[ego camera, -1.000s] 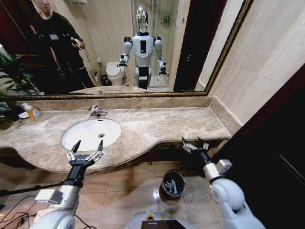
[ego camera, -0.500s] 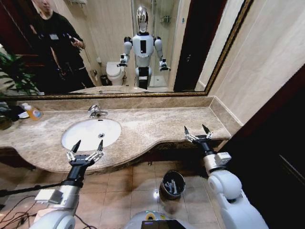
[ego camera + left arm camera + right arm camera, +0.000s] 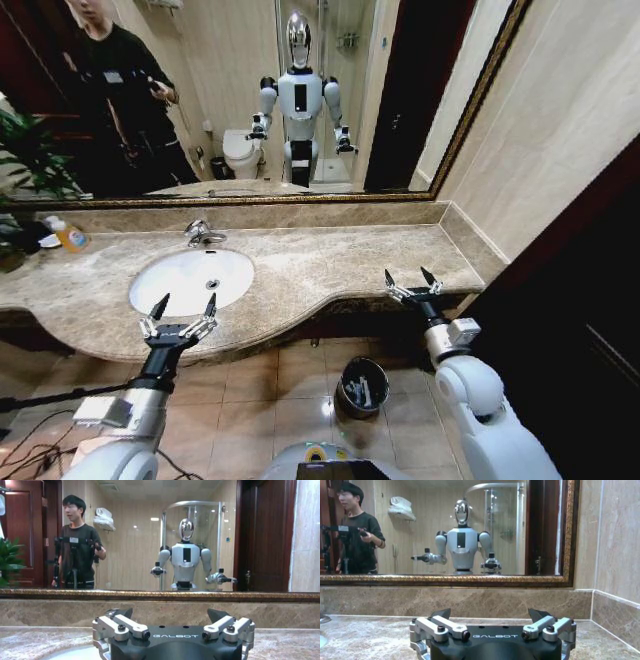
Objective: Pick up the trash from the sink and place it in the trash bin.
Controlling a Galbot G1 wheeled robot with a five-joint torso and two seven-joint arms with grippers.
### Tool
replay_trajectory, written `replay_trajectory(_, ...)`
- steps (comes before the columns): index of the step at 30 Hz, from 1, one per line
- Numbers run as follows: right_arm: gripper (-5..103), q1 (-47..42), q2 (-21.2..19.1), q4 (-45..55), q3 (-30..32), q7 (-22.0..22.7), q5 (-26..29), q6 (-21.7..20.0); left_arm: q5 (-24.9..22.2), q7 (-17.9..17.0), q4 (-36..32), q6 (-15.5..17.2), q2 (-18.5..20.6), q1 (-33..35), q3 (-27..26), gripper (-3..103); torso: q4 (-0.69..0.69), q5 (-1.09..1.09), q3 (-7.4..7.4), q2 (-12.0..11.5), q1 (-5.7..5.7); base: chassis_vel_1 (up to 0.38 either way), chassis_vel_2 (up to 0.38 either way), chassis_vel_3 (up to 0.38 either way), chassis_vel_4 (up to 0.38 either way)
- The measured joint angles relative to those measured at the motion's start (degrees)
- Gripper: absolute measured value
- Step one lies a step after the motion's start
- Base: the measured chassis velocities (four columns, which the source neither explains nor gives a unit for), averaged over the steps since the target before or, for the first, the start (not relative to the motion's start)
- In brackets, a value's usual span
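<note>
The white oval sink (image 3: 190, 280) is set in the beige marble counter (image 3: 330, 262), with its chrome faucet (image 3: 203, 234) behind the bowl, which looks bare white. On the floor tiles below the counter stands the small dark trash bin (image 3: 345, 378), and pale trash pieces (image 3: 366, 392) lie inside it. My left gripper (image 3: 187, 300) hovers open over the sink's front rim, holding nothing. At the counter's front edge on the right, my right gripper (image 3: 407, 273) is open and empty too. The wrist views show the left gripper (image 3: 170, 615) and the right gripper (image 3: 490, 614) with fingers spread.
A clear bottle of orange liquid (image 3: 68, 235) stands at the counter's far left by a plant (image 3: 25, 160). A large mirror (image 3: 250, 100) runs along the back wall. A dark door panel (image 3: 580, 330) closes off the right side. Cables (image 3: 30, 440) lie on the floor at left.
My right gripper has moved slightly forward. The left arm has not moved.
</note>
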Motion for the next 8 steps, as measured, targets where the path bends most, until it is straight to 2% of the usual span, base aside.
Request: replay_trajectory(8,100,-0.01,0.03,-0.03,0.03,-0.03,0.05,0.00,0.00,0.00,0.00,0.00,0.00,0.00,0.00,100,0.00,0.00,0.00,0.00,0.00,0.000,0.000,0.000,0.000)
